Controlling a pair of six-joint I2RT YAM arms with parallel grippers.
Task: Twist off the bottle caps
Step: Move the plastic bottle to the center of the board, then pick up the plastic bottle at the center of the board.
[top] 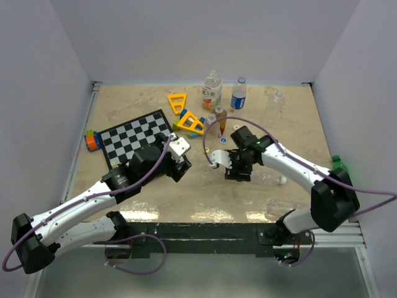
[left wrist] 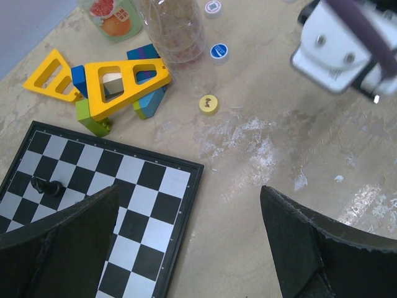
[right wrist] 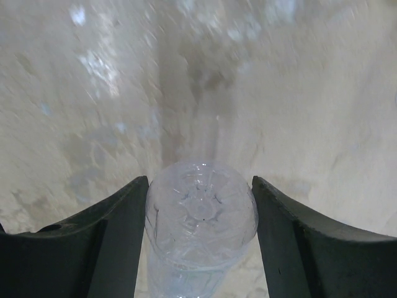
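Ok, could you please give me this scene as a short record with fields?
left gripper: open, empty, above the chessboard edge
right gripper: shut on a clear bottle, base toward the wrist camera
held bottle's cap: white, still on
loose caps: yellow cap and blue cap on the table
standing bottles: orange-label bottle and blue-label bottle, far side
clutter: yellow triangular frames
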